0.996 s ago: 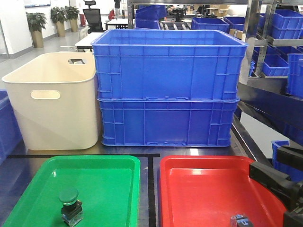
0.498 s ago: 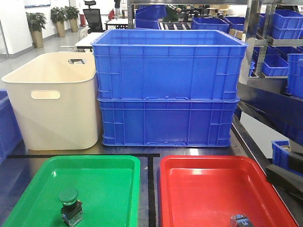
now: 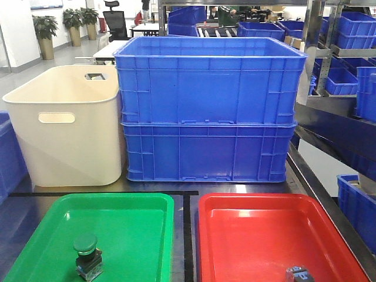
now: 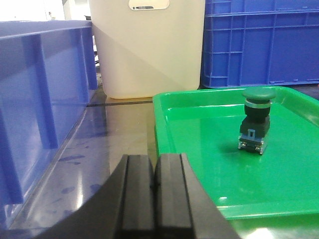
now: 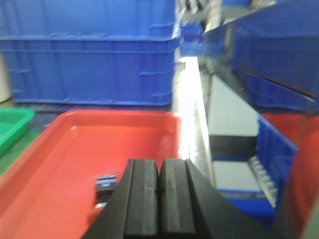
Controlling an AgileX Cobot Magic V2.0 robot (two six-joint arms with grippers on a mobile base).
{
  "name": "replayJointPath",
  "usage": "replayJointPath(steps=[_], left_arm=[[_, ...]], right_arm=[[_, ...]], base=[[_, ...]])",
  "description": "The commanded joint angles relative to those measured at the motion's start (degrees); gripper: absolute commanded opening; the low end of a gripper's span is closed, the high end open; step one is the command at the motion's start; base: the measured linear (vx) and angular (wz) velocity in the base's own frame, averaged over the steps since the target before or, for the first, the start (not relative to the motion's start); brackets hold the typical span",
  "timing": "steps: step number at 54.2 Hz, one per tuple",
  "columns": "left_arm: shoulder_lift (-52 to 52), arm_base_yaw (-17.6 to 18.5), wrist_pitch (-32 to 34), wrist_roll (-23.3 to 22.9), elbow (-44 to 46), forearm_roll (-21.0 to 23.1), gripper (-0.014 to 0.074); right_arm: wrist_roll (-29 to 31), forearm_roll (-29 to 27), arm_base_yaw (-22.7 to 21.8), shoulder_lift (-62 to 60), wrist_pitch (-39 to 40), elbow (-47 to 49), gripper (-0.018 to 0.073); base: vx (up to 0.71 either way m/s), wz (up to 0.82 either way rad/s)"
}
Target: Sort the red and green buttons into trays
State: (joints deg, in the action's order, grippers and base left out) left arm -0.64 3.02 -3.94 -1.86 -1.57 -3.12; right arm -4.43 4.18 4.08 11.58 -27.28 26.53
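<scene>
Green button (image 3: 87,256) upright in green tray (image 3: 141,205); red button (image 3: 297,274) in red tray (image 3: 258,202). Left tool (image 4: 154,191) and right tool (image 5: 159,196) both closed, empty.

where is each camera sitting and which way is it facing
Front view: above the table's near edge, facing the stacked blue crates; no arm shows.
Left wrist: low, outside the green tray, facing the green button; shut left gripper shows.
Right wrist: over the red tray, blurred; shut right gripper shows.
All three share the crates.
</scene>
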Motion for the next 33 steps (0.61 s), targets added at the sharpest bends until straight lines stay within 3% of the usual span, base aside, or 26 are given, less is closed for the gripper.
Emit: replayJointPath(steps=[1, 18, 27, 33], left_arm=[[-0.3, 0.3, 4.9, 0.0, 1.3, 0.6, -0.0006], [-0.3, 0.3, 4.9, 0.0, 1.3, 0.6, -0.0006], [-0.3, 0.3, 4.9, 0.0, 1.3, 0.6, -0.0006], [-0.3, 0.3, 4.9, 0.0, 1.3, 0.6, -0.0006]], right_arm=[[-1.3, 4.4, -0.2, -3.8, 8.8, -3.2, -0.0012], [-1.9, 6.6, -0.2, -12.9, 17.3, -22.7, -0.0012], [-9.6, 6.6, -0.3, -12.9, 26.2, -29.3, -0.0012], [-11.0, 7.1, -1.5, -12.8, 25.6, -29.0, -0.0012]], base=[[0.00, 0.00], [0.00, 0.00], [0.00, 0.00], [0.00, 0.00]])
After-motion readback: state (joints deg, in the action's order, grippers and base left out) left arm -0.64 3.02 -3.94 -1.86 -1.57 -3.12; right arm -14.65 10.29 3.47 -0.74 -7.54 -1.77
